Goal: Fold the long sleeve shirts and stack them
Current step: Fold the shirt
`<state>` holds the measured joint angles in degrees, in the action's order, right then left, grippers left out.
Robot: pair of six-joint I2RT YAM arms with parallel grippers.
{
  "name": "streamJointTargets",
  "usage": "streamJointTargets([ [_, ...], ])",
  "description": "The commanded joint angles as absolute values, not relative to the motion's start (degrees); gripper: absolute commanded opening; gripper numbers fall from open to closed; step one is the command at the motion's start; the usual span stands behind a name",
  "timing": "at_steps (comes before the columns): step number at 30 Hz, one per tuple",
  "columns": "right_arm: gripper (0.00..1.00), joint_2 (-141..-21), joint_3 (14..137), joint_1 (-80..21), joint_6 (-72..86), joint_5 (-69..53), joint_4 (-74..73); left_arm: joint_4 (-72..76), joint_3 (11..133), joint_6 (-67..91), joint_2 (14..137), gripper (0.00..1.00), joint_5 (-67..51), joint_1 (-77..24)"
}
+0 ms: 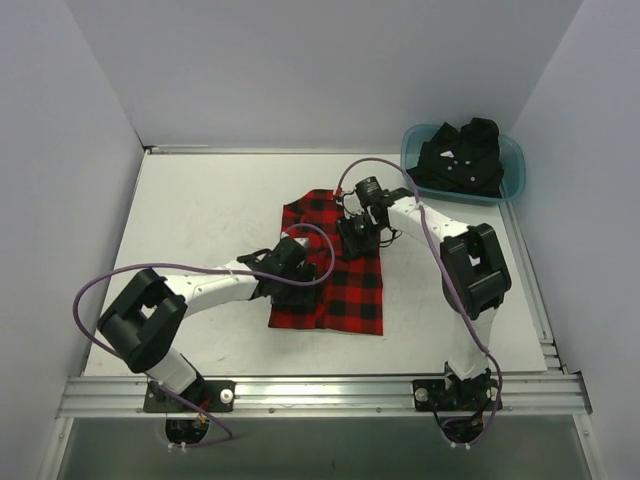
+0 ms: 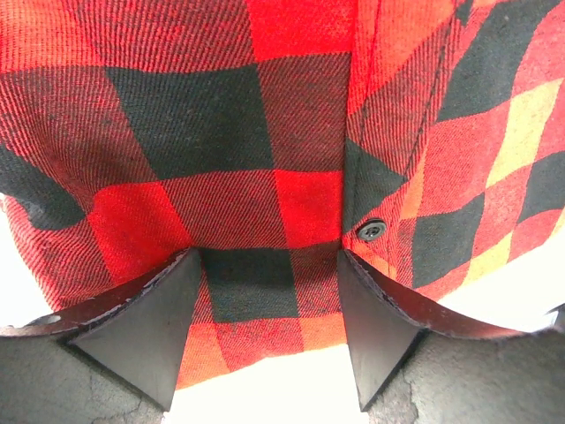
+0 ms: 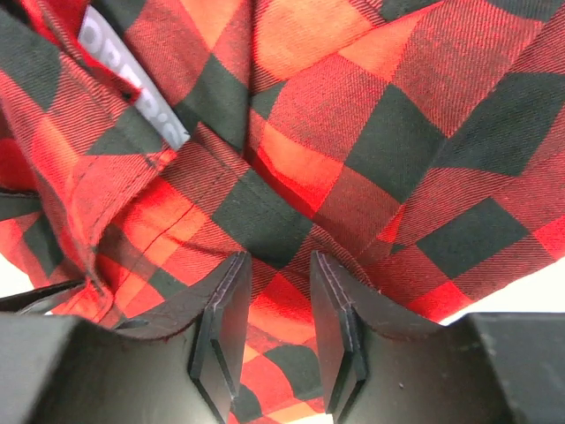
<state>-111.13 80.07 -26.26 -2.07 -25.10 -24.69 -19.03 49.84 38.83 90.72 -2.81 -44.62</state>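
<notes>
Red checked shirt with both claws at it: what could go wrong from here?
The right claw straddles bunched folds of the flannel shirt near its label; it might pinch several layers and drag the whole shirt. The left claw stands wide over flat cloth beside a button; it could close on nothing or snag there.

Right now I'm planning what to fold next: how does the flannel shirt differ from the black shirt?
The flannel shirt is red-and-black check; the black shirt is plain dark. The flannel shirt lies spread on the table; the black shirt sits bunched in the teal tub. The left claw and right claw are at the flannel shirt; neither is near the black shirt. Both are cloth.
</notes>
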Motion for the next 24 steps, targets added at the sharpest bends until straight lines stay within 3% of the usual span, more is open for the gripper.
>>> streamJointTargets([
  [1,0.34,-112.1,82.4,-26.5,-3.8,-22.6,-26.4,-16.8,49.0,39.5,91.2,0.73,-2.3,-45.5],
  [17,0.47,-111.8,78.9,-32.0,-3.3,-17.9,-28.1,-19.8,41.3,40.6,87.4,0.72,-1.8,-45.9],
  [24,0.45,-110.6,75.1,-32.9,2.5,-3.5,-25.8,-22.9,39.6,40.3,84.1,0.72,-1.1,-45.9],
])
